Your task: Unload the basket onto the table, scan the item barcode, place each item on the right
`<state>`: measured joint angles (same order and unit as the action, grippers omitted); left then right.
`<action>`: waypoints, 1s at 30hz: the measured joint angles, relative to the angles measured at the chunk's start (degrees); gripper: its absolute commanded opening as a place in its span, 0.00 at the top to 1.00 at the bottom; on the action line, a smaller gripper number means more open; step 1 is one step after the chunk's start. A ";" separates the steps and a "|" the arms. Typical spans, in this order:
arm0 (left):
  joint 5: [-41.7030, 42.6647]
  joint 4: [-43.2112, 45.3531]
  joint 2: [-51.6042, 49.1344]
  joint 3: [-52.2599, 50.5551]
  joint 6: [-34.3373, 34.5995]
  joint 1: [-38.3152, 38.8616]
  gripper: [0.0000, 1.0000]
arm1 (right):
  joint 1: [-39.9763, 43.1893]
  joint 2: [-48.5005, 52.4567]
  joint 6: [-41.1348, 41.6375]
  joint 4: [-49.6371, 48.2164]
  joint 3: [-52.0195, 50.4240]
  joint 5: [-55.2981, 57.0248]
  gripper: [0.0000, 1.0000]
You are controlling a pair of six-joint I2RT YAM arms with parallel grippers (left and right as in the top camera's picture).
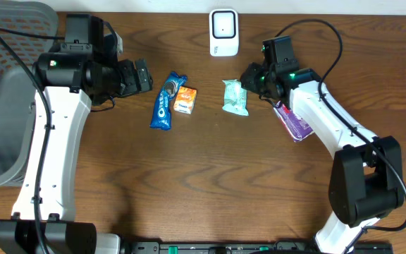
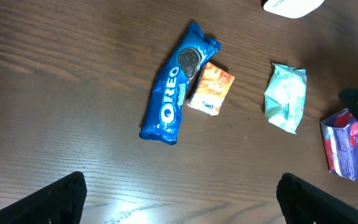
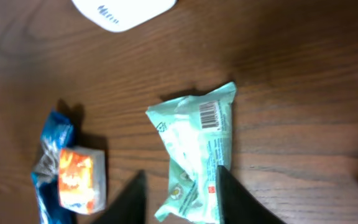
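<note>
A mint-green snack packet (image 1: 235,97) lies flat on the wooden table, its barcode (image 3: 211,114) facing up near its far end. My right gripper (image 1: 249,76) hovers at the packet's right side. In the right wrist view it (image 3: 180,171) is open, with the packet's (image 3: 194,149) near end lying between the fingers; the left finger stands apart from it. The white barcode scanner (image 1: 224,32) stands at the table's back edge. Open and empty, my left gripper (image 1: 143,76) sits left of the snacks; its fingers straddle bare wood (image 2: 180,180).
A blue Oreo pack (image 1: 168,101) and a small orange packet (image 1: 185,99) lie side by side left of the mint packet. A purple packet (image 1: 293,120) lies under the right arm. A grey plastic basket (image 1: 5,92) stands at the left edge.
</note>
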<state>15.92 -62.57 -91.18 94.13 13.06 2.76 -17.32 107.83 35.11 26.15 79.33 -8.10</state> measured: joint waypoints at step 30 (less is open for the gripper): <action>0.00 0.00 0.00 0.00 0.00 0.00 0.02 | -4.98 1.22 -9.77 3.89 0.94 7.06 0.99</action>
<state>15.92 -62.57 -91.18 94.13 13.06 2.76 -22.31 109.06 25.34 30.04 80.27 -1.04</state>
